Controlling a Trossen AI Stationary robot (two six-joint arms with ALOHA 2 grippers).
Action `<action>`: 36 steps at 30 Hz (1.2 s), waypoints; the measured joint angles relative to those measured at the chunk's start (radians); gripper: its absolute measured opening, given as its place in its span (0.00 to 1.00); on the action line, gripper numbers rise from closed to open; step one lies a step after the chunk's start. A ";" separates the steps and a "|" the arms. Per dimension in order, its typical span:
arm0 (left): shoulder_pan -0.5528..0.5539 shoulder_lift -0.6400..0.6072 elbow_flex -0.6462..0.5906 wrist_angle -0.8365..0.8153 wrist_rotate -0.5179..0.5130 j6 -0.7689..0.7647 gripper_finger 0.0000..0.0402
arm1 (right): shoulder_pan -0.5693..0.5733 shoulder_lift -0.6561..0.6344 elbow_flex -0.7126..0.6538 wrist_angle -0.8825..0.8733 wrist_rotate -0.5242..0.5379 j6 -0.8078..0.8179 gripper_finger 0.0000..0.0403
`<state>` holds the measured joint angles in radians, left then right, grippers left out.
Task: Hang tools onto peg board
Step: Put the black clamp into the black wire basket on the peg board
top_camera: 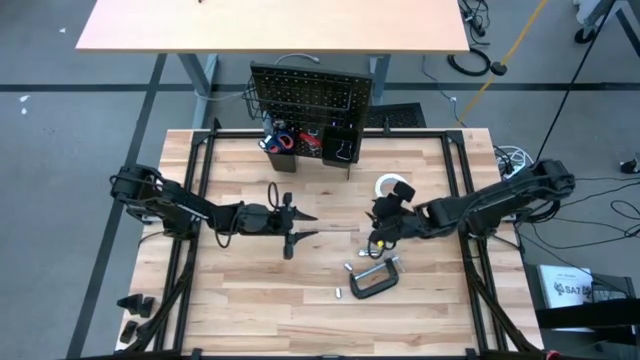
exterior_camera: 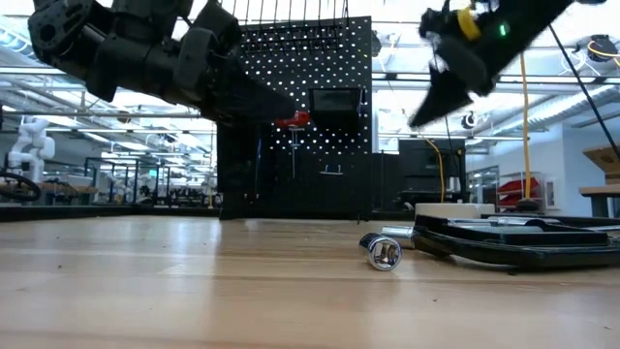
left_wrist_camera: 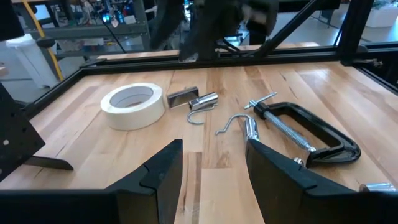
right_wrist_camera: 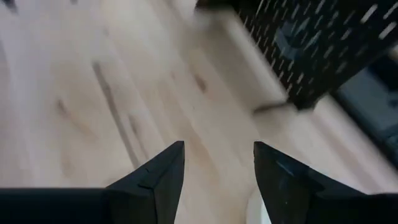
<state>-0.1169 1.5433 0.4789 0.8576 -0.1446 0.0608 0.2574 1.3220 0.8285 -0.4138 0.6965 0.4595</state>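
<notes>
Right gripper [top_camera: 379, 226] hangs released and empty mid-table, just above the black C-clamp [top_camera: 374, 281], which lies flat nearer the table's [top_camera: 240, 310] front edge — heavy, rigid steel, so you'd grasp its frame, not the screw. Left gripper [top_camera: 300, 226] waits open.

Peg board [top_camera: 311, 97]: we find it upright, black, red-handled tools in its bins.
C-clamp [top_camera: 374, 279]: flat, well before board.
Tape roll [top_camera: 392, 186]: white, flat, nearer board.
</notes>
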 joint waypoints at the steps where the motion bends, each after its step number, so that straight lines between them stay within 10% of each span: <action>1: 0.000 0.000 0.000 -0.005 -0.001 0.000 0.44 | -0.011 0.000 -0.021 -0.001 -0.025 0.008 0.45; 8: 0.000 0.000 0.000 -0.022 -0.002 -0.003 0.44 | -0.107 -0.084 -0.187 -0.058 -0.083 0.234 0.45; 18: 0.005 0.000 0.000 -0.028 -0.016 -0.003 0.44 | -0.070 -0.097 -0.226 0.217 -0.635 0.132 0.45; 36: 0.005 0.000 0.001 -0.051 -0.017 -0.029 0.44 | 0.163 0.032 -0.223 0.333 -0.591 -0.056 0.45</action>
<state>-0.1116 1.5429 0.4795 0.8062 -0.1612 0.0319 0.4206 1.3538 0.6053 -0.0809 0.1057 0.4038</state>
